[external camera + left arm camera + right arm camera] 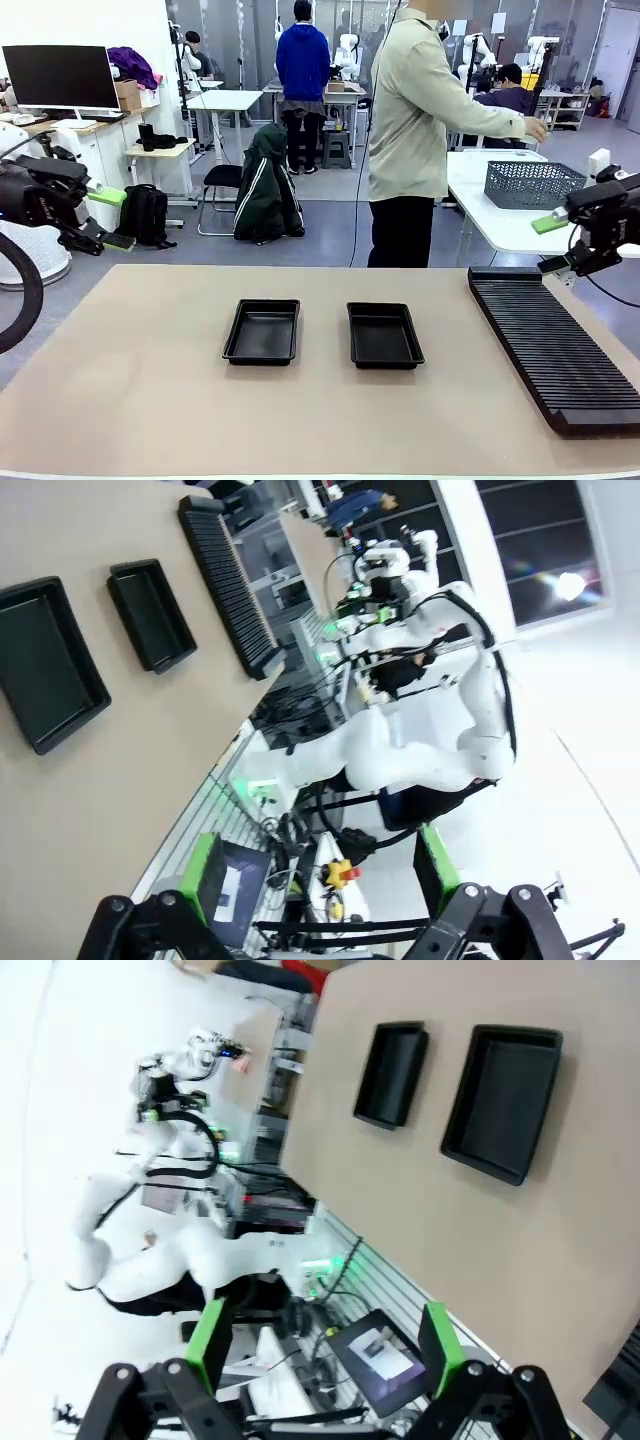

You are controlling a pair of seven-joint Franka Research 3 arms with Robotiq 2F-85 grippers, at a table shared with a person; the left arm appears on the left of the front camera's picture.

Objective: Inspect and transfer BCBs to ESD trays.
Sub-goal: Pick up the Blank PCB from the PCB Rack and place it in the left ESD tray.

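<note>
Currently ESD trays (261, 331) centre frame empty; left gripper (112, 218), right gripper (552, 245) jaws wide at side edges; await BCB, pinch edges only.

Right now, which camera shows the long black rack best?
The front view: the rack lies nearly whole on the right, its ribs plain to see. The left wrist view shows it far off, tilted and small. The right wrist view catches a dark corner at its bottom right edge, probably the rack.
</note>
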